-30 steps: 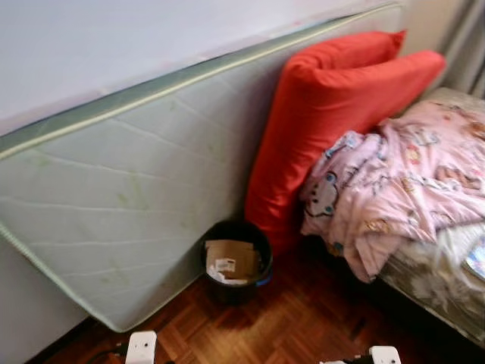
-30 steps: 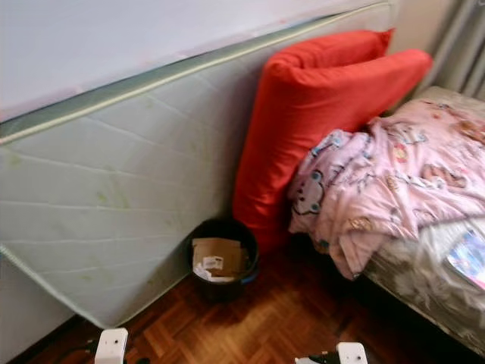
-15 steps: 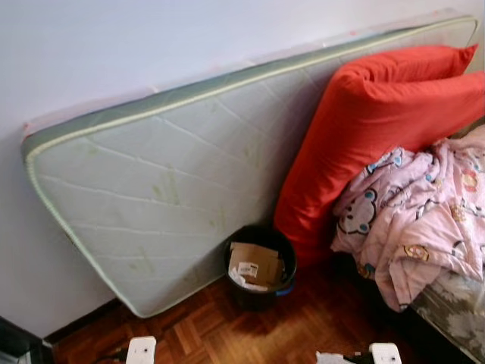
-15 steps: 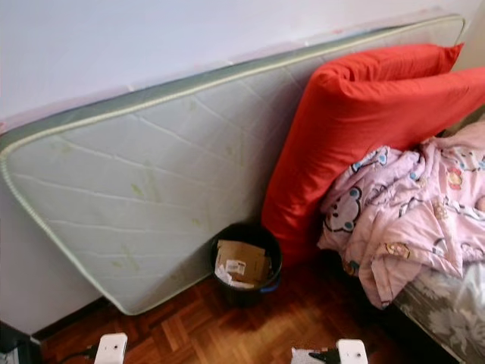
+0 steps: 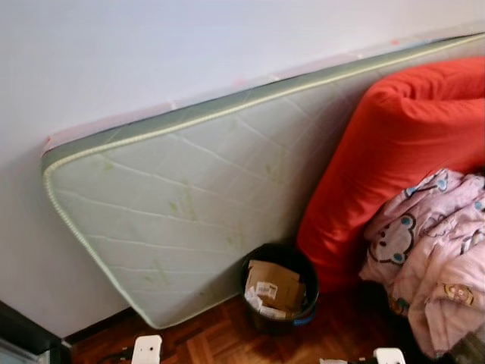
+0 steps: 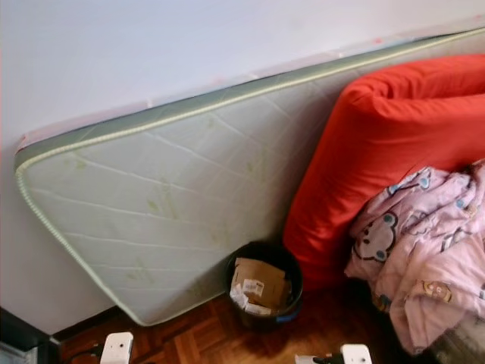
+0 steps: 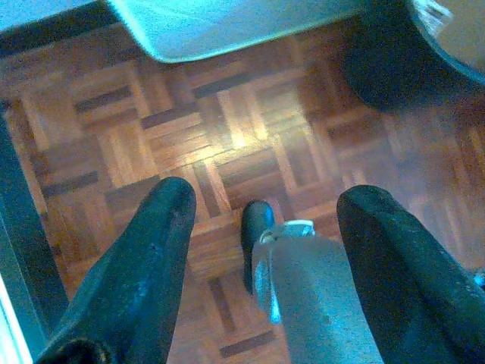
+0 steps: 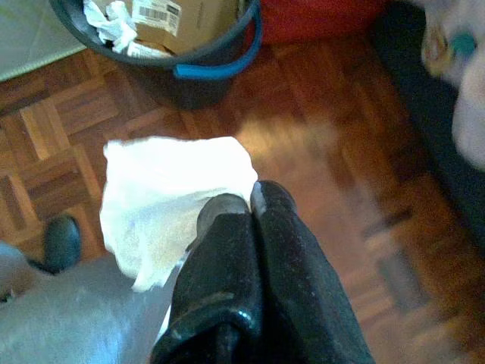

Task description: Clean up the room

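Left eye view, operator: you were facing one pale quilted mattress [image 5: 189, 205] stood on its long edge against a white wall [image 5: 151, 53]. To its right, one large red cushion [image 5: 394, 152] leaned against the mattress, and one pink blanket [image 5: 432, 258] printed with cartoon animals spilled down in front of the cushion.

On the parquet floor [image 5: 227, 341], at the foot of the mattress and just beside the cushion, stood one round black bin [image 5: 280, 292]. It held one piece of brown cardboard [image 5: 274, 284] with a white label, plus some crumpled white paper.

In the right wrist view, your right gripper [image 8: 246, 205] had its two black fingers pressed together on one white tissue [image 8: 170, 205], which hung above the floor near the bin; there the bin showed a blue handle [image 8: 220, 64].

In the left wrist view, your left gripper [image 7: 261, 235] had its two fingers spread wide apart, holding nothing, over bare floor, with the mattress's lower corner ahead and one grey leg of the robot [image 7: 314, 303] below.
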Tool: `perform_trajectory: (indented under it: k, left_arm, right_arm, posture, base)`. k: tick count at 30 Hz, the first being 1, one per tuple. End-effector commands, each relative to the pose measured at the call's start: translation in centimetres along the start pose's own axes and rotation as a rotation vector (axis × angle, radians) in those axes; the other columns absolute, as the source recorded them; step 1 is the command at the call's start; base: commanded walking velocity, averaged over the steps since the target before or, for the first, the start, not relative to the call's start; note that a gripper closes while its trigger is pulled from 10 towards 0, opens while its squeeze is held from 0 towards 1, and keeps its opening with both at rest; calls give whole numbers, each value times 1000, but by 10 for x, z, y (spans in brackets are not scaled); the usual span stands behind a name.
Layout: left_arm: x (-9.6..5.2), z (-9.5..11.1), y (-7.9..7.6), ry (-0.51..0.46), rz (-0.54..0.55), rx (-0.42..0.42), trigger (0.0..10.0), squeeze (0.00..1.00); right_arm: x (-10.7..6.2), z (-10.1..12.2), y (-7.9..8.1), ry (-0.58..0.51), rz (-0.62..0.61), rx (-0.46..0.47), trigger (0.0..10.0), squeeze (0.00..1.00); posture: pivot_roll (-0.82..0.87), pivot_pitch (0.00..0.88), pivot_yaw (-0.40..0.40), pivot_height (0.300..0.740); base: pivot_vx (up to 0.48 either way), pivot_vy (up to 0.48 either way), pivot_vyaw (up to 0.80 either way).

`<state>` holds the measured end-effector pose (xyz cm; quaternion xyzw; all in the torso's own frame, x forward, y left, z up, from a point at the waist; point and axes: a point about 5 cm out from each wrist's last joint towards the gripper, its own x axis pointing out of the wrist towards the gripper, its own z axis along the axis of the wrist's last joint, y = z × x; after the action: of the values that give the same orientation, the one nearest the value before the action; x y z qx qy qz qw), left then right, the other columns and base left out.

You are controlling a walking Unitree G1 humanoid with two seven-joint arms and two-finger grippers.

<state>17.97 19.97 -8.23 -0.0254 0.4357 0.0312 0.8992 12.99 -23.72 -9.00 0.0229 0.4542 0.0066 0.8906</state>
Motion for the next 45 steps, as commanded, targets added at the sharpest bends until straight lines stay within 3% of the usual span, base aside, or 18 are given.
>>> perform_trajectory:
  k: [1, 6, 21, 24, 32, 38, 45]
  left_arm:
    - [-4, -13, 10, 44, 29, 6, 10000, 0]
    - [-4, -13, 11, 45, 28, 6, 10000, 0]
    - [-4, -13, 9, 45, 28, -1, 10000, 0]
    - [-4, -14, 9, 45, 28, -3, 10000, 0]
    - [-4, -13, 8, 39, 38, -3, 10000, 0]
    - [-4, -13, 7, 34, 42, -6, 10000, 0]
    - [-4, -10, 5, -32, 56, -39, 10000, 0]
  right_arm:
    - [4, 8, 8, -28, 22, -7, 10000, 0]
    - [4, 8, 8, -28, 23, 4, 10000, 0]
    - [3, 5, 3, -43, -55, 99, 10000, 0]
    - [3, 6, 3, -43, -52, 62, 10000, 0]
    - [3, 8, 1, -61, -63, 68, 10000, 0]
    - [2, 12, 1, -112, -50, 93, 10000, 0]
    - [0, 20, 2, -189, 16, 50, 10000, 0]
  posture:
    - [29, 0, -14, 740]
    - [28, 0, -13, 740]
    - [36, 0, -20, 740]
    - [36, 0, -21, 740]
    - [43, 0, -25, 740]
    - [47, 0, -29, 740]
    - [63, 0, -45, 740]
  base:
    - [270, 0, 800]
    - [272, 0, 763]
    - [268, 0, -159]
    - [252, 0, -781]
    - [30, 0, -668]
    - [0, 0, 0]
    - [0, 0, 0]
